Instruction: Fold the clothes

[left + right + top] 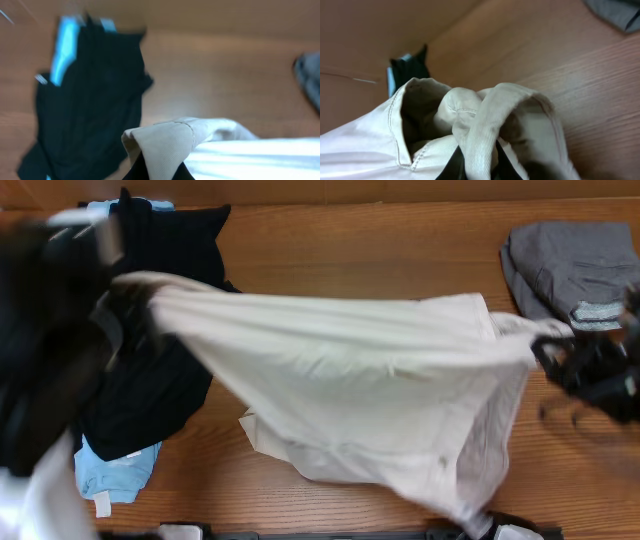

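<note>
Beige shorts [350, 370] stretched over the table [400, 250] between both arms (lower edge sagging). Left gripper [157, 169] clamped on one end, right gripper [477, 165] clamped on the other. Black garment [160, 380] lies at left.

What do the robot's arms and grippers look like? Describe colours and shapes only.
The blurred left arm is a bulky black mass with a pale grey block near its top. The right gripper is black and angular. Its fingers show as dark tapered tips in its wrist view. No cables or markings can be made out.
</note>
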Motion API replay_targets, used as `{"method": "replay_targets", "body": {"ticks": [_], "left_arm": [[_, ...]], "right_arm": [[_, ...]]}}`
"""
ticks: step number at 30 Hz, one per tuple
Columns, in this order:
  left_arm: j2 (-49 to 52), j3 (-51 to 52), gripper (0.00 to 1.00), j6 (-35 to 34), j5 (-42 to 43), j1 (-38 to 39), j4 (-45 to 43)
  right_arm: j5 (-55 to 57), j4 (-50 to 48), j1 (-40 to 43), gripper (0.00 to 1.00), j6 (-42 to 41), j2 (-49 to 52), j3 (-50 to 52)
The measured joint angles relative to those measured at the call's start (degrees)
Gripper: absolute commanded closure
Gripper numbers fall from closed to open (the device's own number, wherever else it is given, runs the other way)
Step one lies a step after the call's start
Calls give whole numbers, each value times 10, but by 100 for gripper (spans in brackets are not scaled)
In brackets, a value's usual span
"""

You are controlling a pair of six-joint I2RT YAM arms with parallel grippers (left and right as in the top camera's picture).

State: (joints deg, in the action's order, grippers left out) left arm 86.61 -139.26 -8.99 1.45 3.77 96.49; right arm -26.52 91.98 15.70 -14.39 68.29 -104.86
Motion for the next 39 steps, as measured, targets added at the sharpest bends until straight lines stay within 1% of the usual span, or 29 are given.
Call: {"method": "replay_targets", "body": {"ticks": [5, 9, 14, 18, 21, 22, 23, 24, 25, 27, 28, 30, 32, 34, 36, 38, 39], "left_arm": [[142, 60, 96, -1, 36, 6, -64], [261, 69, 96, 2, 70, 8, -140], [395, 70, 96, 11, 101, 15, -249], [476, 72, 96, 16, 113, 24, -322], [518, 75, 96, 17, 121, 32, -381], [527, 76, 90, 17, 123, 35, -403], [533, 77, 64, 19, 125, 38, -431], [538, 78, 16, 21, 128, 40, -462], [539, 78, 0, 21, 130, 42, -497], [539, 78, 0, 19, 133, 45, -568], [538, 76, 0, 14, 134, 45, -611], [538, 73, 0, -1, 136, 45, -621], [538, 61, 0, -19, 143, 44, -602], [538, 40, 0, -31, 158, 38, -549], [538, 10, 0, -28, 171, 29, -481], [537, -11, 0, -13, 181, 19, -421], [537, -19, 2, 6, 184, 15, -383]], "right_arm": [[3, -68, -5, 96, 14, 137, 38], [17, -132, -14, 96, 24, 255, 41], [43, -209, -28, 95, 29, 377, 41], [63, -276, -38, 95, 32, 463, 42], [75, -329, -45, 95, 34, 502, 43], [77, -350, -48, 95, 34, 509, 44], [79, -372, -50, 92, 35, 513, 44], [80, -395, -53, 83, 35, 514, 46], [79, -424, -55, 66, 33, 514, 46], [80, -490, -59, 20, 32, 514, 46], [81, -533, -60, 0, 32, 514, 46], [81, -554, -60, 0, 31, 514, 46], [83, -561, -57, 0, 24, 514, 46], [83, -542, -52, 0, 19, 514, 43], [84, -518, -47, 0, 16, 514, 40], [83, -486, -40, 0, 13, 514, 35], [84, -471, -38, 0, 12, 513, 34]]}}
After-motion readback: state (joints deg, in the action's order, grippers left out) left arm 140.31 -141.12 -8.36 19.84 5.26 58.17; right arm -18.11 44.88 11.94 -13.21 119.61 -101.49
